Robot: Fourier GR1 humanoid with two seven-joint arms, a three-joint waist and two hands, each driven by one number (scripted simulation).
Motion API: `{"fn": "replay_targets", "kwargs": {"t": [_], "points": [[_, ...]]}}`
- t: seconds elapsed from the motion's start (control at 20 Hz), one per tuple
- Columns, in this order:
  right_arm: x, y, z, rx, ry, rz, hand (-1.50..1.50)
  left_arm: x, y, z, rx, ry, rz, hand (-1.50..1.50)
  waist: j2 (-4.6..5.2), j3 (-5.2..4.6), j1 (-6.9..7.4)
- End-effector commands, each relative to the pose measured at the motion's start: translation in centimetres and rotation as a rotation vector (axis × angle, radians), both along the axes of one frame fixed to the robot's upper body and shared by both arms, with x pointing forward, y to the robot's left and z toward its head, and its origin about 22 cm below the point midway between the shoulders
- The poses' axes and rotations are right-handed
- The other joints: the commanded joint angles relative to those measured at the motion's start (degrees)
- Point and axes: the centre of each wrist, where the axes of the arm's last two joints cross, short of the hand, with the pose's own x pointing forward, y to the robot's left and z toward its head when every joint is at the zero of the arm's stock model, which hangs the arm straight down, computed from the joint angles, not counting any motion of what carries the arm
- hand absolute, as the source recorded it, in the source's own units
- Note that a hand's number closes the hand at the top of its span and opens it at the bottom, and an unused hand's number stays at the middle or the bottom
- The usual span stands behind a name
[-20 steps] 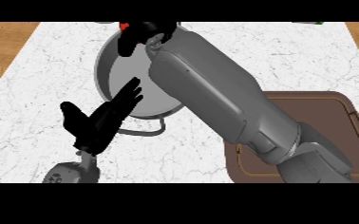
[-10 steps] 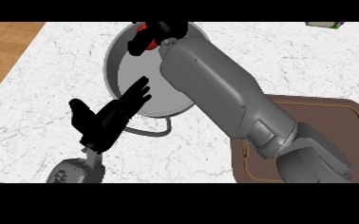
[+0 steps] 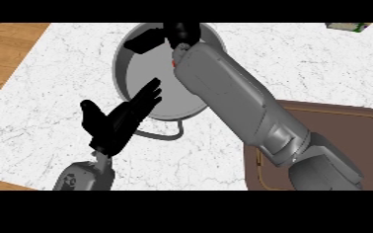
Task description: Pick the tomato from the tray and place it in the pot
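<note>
In the head view, the right robot hand [image 3: 175,33] is stretched far forward and hangs above the pot [image 3: 146,79], over its far part. Its fingers have opened, the thumb spread out to the left, and just below them, at the wrist, a small piece of red shows: this I take to be the tomato [image 3: 174,63]. Most of it is hidden by the hand and the grey forearm, so I cannot say how it lies in the pot. From the hand the pot lies straight below, so in my judgement the tomato is already let go into it, and the coming move is only to draw the hand away.

The pot stands on the white marbled worktop [image 3: 65,74], with a thin wire handle toward the robot. The brown tray [image 3: 328,123] is at the right, well apart from the tomato now, partly under the right forearm.

The left robot hand [image 3: 120,121] shows lower left, fingers straight and spread (it holds nothing). It rests beside the near rim of the pot, its fingertips over the rim. It is nearer to the pot's handle than the right hand, but it plays no part in the release.
</note>
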Motion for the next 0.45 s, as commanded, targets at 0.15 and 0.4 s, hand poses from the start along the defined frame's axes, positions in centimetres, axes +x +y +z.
{"fn": "replay_targets", "kwargs": {"t": [0.15,0.4], "points": [[0.7,-1.0,-2.0,0.074,-0.121,-0.089,-1.50,-0.3,0.1,-0.5,0.008,0.035,0.000,0.00,-0.51,-0.04,-1.54],[1.6,-1.8,-2.8,0.095,-0.106,-0.169,-1.50,-0.3,2.2,-0.6,0.006,0.023,0.043,0.00,-0.74,-0.04,-2.65]]}}
